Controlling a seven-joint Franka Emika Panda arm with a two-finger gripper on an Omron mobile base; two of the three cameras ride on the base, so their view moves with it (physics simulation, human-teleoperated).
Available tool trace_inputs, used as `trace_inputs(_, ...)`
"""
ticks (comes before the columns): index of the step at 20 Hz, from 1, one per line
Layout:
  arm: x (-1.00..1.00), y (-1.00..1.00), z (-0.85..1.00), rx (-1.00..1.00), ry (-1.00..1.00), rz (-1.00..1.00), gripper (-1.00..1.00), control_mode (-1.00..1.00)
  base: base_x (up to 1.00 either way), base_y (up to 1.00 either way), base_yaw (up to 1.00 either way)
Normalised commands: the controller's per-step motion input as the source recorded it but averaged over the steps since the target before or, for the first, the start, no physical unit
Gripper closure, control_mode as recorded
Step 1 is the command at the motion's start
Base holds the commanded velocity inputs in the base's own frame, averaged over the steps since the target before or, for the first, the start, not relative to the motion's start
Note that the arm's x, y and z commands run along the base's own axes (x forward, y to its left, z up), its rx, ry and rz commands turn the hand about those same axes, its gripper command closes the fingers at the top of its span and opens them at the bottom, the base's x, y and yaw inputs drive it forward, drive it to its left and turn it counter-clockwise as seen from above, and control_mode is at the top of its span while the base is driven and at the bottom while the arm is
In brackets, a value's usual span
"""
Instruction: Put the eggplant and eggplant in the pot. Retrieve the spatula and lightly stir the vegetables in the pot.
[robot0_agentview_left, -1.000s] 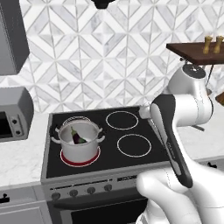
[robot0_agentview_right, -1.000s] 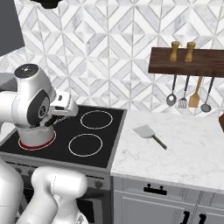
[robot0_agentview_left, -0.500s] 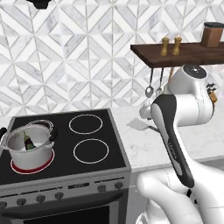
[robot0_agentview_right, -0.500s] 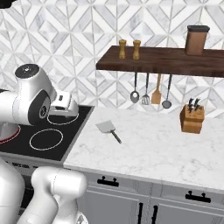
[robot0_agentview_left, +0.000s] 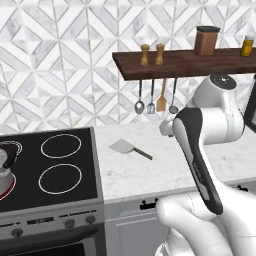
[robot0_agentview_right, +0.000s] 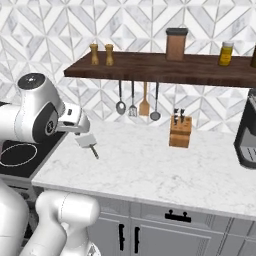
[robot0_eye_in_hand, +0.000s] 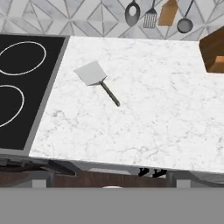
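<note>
The spatula (robot0_agentview_left: 123, 146) lies flat on the white marble counter just right of the stove, grey blade toward the stove and thin dark handle pointing right and toward me. It also shows in the right base view (robot0_agentview_right: 86, 140) and in the middle left of the hand view (robot0_eye_in_hand: 92, 73). My gripper (robot0_agentview_right: 82, 130) hangs above and just behind it, open and holding nothing. A sliver of the steel pot (robot0_agentview_left: 3, 169) shows at the far left edge on a glowing red burner. The eggplants are out of view.
The black stove (robot0_agentview_left: 55, 165) is on the left. A wooden shelf (robot0_agentview_right: 165, 70) with shakers and jars carries hanging spoons and a wooden spatula (robot0_agentview_right: 144, 106). A knife block (robot0_agentview_right: 180, 132) and a dark appliance (robot0_agentview_right: 247, 135) stand further right.
The base has driven right, so the whole scene has slid left: the pot has gone to the left edge and the spatula now lies near the arm. The gripper stays open.
</note>
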Motion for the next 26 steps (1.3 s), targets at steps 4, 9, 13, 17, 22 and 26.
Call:
trace_inputs(4, 0.11, 0.0, -0.01, 0.0, -0.01, 0.01, -1.0, -1.0, 0.02, -0.11, -0.01)
trace_inputs(9, 0.13, 0.02, -0.35, 0.0, 0.02, 0.08, -1.0, -1.0, 0.0, 0.0, 0.0)
trace_inputs(13, 0.07, 0.13, -0.66, 0.0, 0.18, 0.11, -1.0, -1.0, 0.0, 0.0, 0.0)
trace_inputs(17, 0.15, 0.21, -0.76, 0.0, 0.17, 0.1, -1.0, -1.0, 0.0, 0.0, 0.0)
trace_inputs(22, 0.23, 0.26, -0.75, 0.0, 0.14, 0.09, -1.0, -1.0, 0.0, 0.0, 0.0)
trace_inputs(26, 0.23, 0.18, -0.7, 0.0, 0.13, 0.08, -1.0, -1.0, 0.0, 0.0, 0.0)
